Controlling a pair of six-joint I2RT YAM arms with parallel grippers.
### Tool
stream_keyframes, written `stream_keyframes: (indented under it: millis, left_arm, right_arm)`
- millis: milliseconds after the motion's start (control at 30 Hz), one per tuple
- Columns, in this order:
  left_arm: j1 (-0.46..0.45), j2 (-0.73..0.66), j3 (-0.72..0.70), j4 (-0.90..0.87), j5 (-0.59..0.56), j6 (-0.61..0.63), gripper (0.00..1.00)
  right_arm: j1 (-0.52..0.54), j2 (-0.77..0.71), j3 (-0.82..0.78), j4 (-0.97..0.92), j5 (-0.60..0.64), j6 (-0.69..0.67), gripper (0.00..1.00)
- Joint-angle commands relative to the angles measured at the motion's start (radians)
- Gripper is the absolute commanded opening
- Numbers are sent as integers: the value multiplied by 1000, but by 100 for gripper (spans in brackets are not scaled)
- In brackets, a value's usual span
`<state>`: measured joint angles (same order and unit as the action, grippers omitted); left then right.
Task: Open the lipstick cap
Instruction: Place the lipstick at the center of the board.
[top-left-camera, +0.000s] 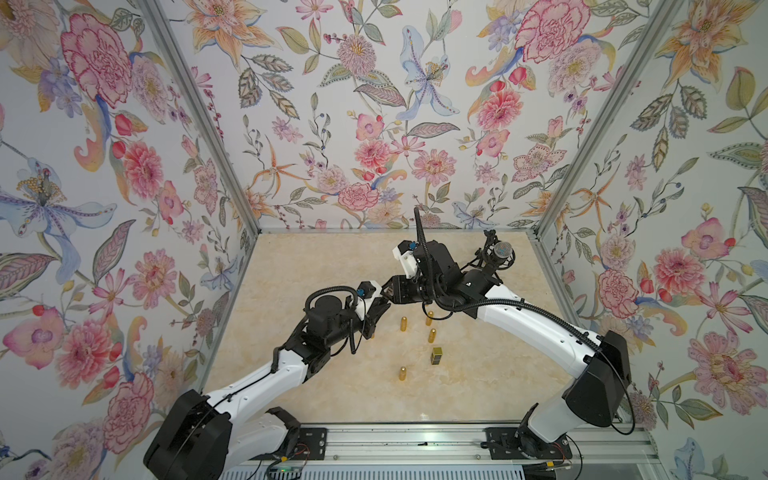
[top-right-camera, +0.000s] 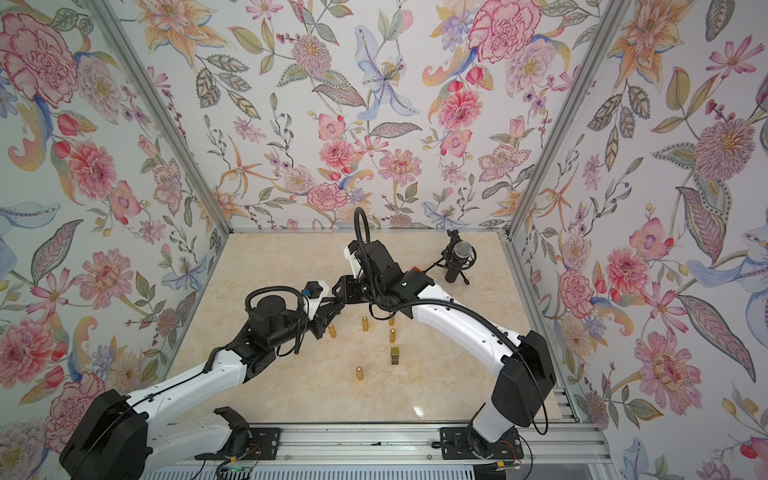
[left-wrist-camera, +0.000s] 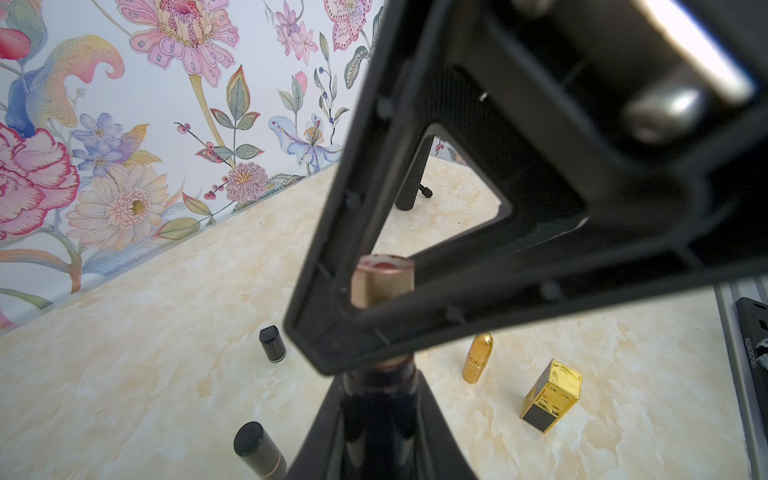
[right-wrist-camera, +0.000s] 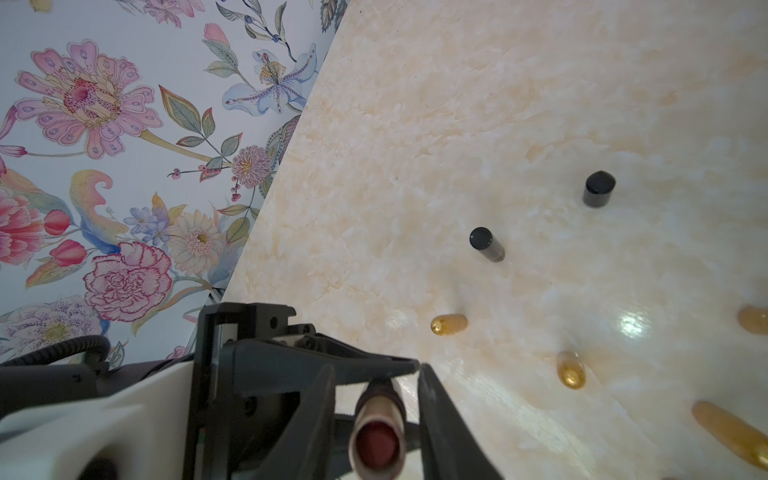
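Observation:
My left gripper (left-wrist-camera: 382, 415) is shut on the black base of a lipstick (left-wrist-camera: 382, 282) and holds it up over the table. Its rose-gold inner tube sticks out bare, with the red stick showing at its end (right-wrist-camera: 376, 449). No cap sits on it. My right gripper (right-wrist-camera: 376, 370) faces the left one, one finger on each side of the tube with a small gap either way, so it stands open. In both top views the two grippers meet tip to tip (top-left-camera: 385, 298) (top-right-camera: 337, 300) and hide the lipstick. Which loose black piece is the cap, I cannot tell.
A short black piece (left-wrist-camera: 272, 349) and a taller black cylinder (left-wrist-camera: 257, 451) stand on the marble table (top-left-camera: 316, 266). Several gold bullet-shaped lipsticks (top-left-camera: 402, 372) and a gold box (top-left-camera: 436, 356) stand mid-table. A microphone on a stand (top-left-camera: 500, 251) is at the back right.

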<state>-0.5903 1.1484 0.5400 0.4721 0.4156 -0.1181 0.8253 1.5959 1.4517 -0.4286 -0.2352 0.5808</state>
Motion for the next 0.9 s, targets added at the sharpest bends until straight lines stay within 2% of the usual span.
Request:
stream_keyframes:
  millis: [0, 233, 300, 567, 667, 700, 767, 800, 867]
  left_arm:
    - [-9, -4, 30, 14, 5, 15, 3]
    - [-8, -3, 31, 14, -6, 14, 3]
    - [-8, -1, 30, 12, -11, 14, 3]
    - [-9, 3, 30, 14, -16, 11, 7]
    - [-8, 1, 33, 11, -20, 11, 22]
    - [-8, 1, 35, 8, -21, 11, 34]
    - [-8, -4, 39, -2, -27, 12, 70]
    - [-8, -7, 39, -8, -34, 11, 81]
    - [-8, -20, 34, -17, -45, 7, 88]
  right_arm:
    - [1, 16, 17, 5, -12, -4, 33]
    - [-8, 11, 21, 5, -16, -7, 27]
    - [-12, 9, 22, 5, -22, -10, 22]
    - [-19, 6, 32, 5, -33, -9, 21]
    - [-20, 7, 39, 5, -31, -7, 21]
    - [-21, 7, 42, 6, -31, -9, 21]
    - [-26, 9, 45, 6, -23, -9, 21]
    - [-33, 11, 47, 5, -18, -8, 21]
    - [-46, 14, 51, 4, -8, -9, 21]
